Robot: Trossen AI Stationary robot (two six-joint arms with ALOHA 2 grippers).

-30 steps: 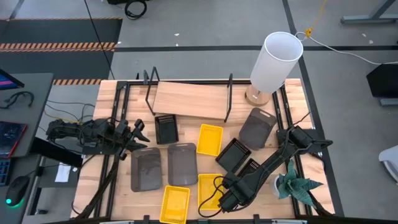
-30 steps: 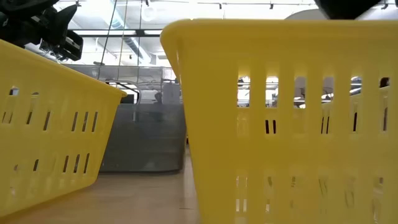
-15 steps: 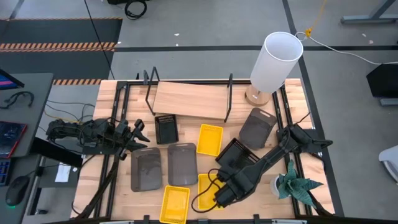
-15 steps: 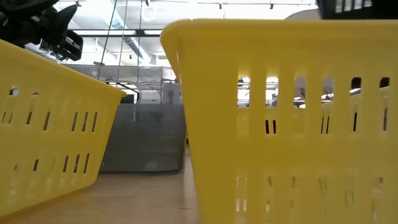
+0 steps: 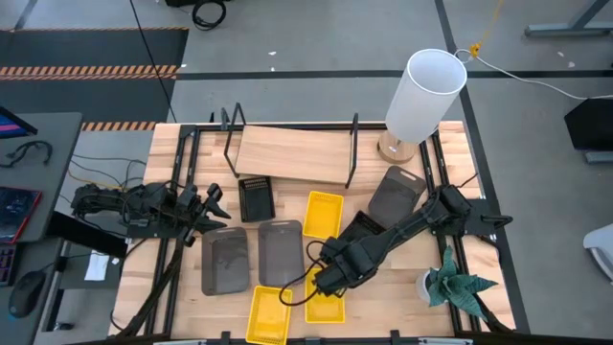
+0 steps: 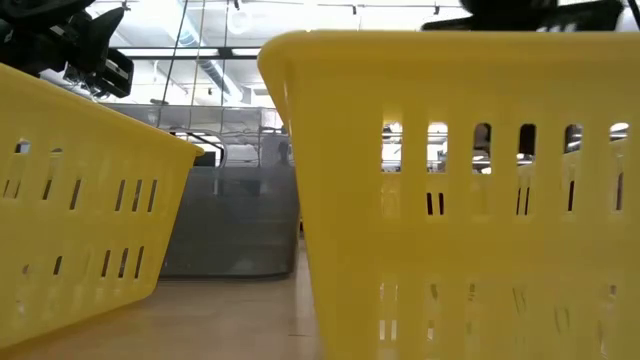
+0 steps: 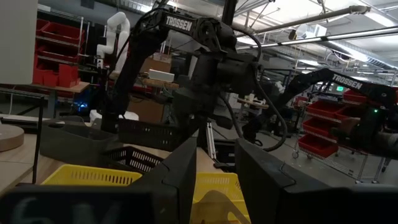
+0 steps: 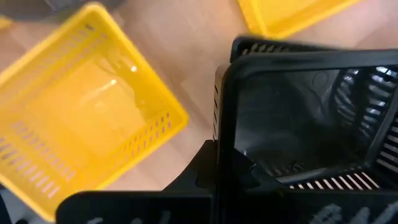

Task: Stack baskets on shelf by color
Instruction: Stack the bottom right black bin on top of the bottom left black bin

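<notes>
My right gripper (image 5: pixel 330 275) hangs over the table's near middle, shut on a black slotted basket (image 8: pixel 305 118), near a yellow basket (image 5: pixel 321 299). That yellow basket (image 8: pixel 87 118) lies to the left of it in the right wrist view. Two more yellow baskets (image 5: pixel 323 214) (image 5: pixel 270 314), three smoky grey ones (image 5: pixel 224 261) (image 5: pixel 281 252) (image 5: pixel 397 196) and two black ones (image 5: pixel 256 197) (image 5: pixel 361 228) sit flat on the tabletop. The shelf (image 5: pixel 292 153) stands near the far edge with nothing on its plank. My left gripper (image 5: pixel 215 199) waits open at the left. My right gripper grips the black basket by the rim of one side wall (image 8: pixel 219 124). One finger (image 8: pixel 202 171) seems to be outside the wall and the other inside. The fingers point down at the table. The basket is lifted clear, above another black basket.
A tall white lamp (image 5: pixel 421 96) stands at the far right corner by the shelf's right end. A small potted plant (image 5: pixel 455 283) sits near the right edge. In the low view, two yellow baskets (image 6: pixel 460 190) (image 6: pixel 80 200) fill the foreground.
My right gripper has moved from the near edge toward the table's left and far side, carrying the black basket along. My left arm has kept still.
</notes>
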